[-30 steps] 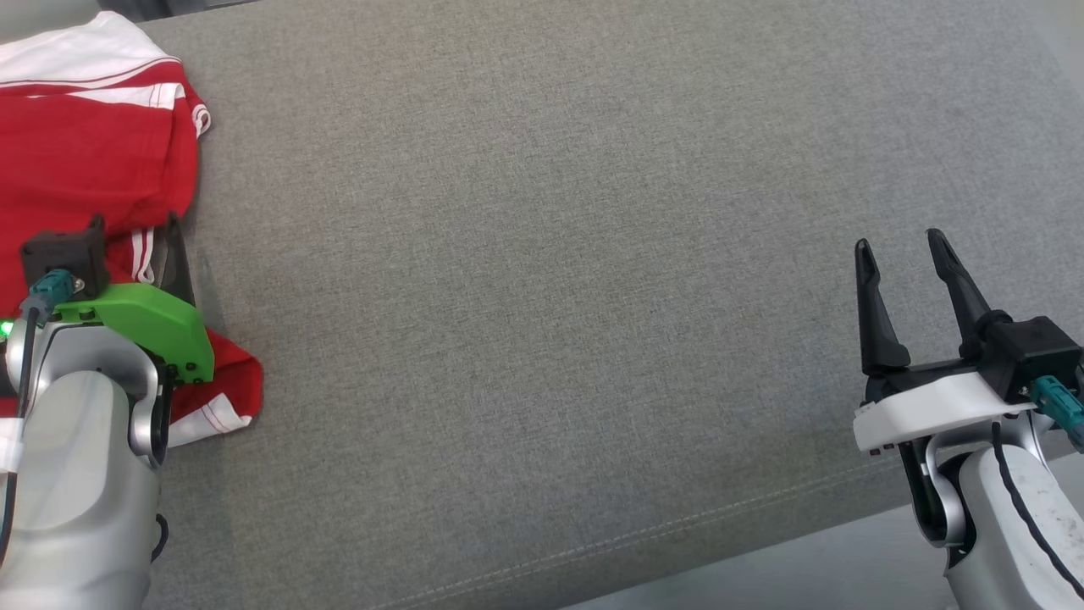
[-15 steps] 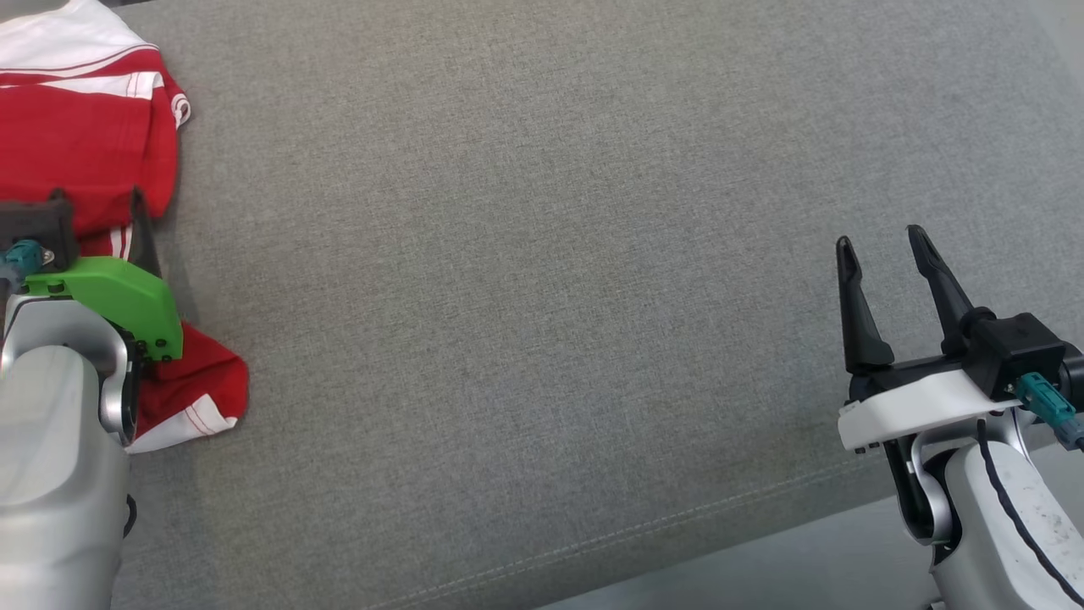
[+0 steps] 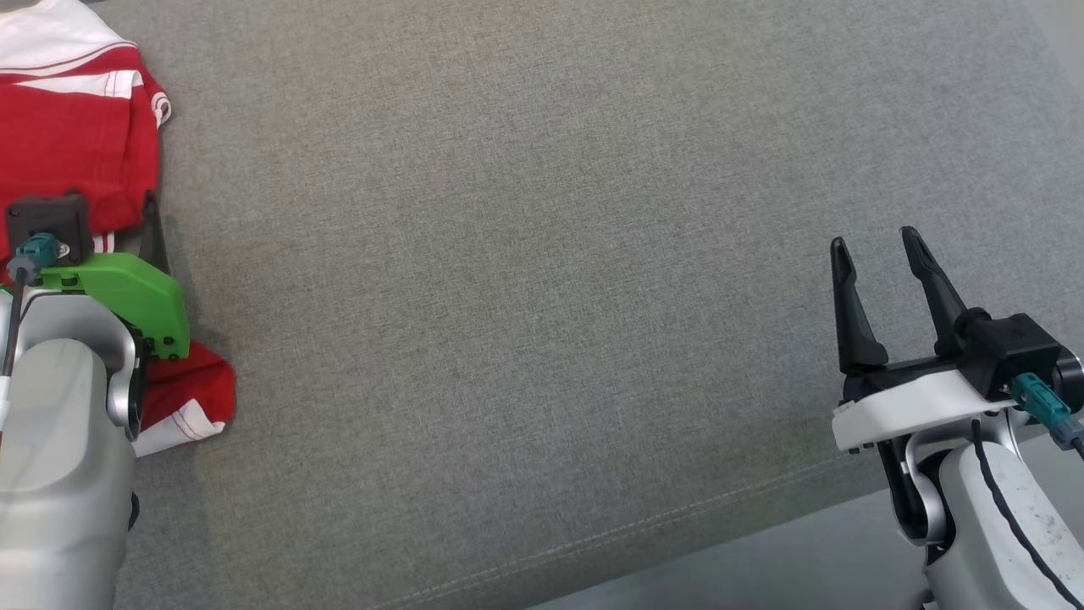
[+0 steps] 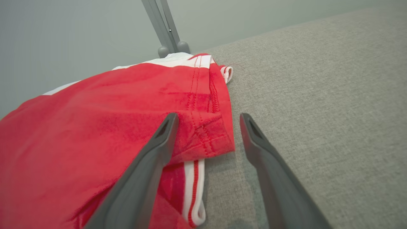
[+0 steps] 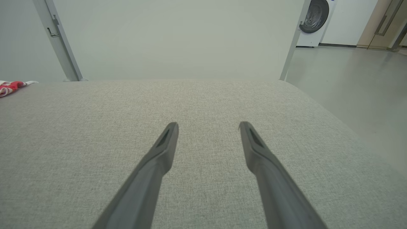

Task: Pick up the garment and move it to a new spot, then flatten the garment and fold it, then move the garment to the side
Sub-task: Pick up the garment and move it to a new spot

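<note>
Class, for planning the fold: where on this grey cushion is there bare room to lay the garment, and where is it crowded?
Bare: the grey cushion between the red-and-white garment and the right gripper. Crowded: the left edge, where the left gripper flanks the garment's hem with its jaws.

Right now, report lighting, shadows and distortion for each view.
Head view: soft even light, no glare; the garment is cropped at the left edge. Left wrist view: the left end effector throws a faint shadow on the grey cushion. Right wrist view: sharp fabric weave; the frame posts lean outward, likely wide-angle distortion.
</note>
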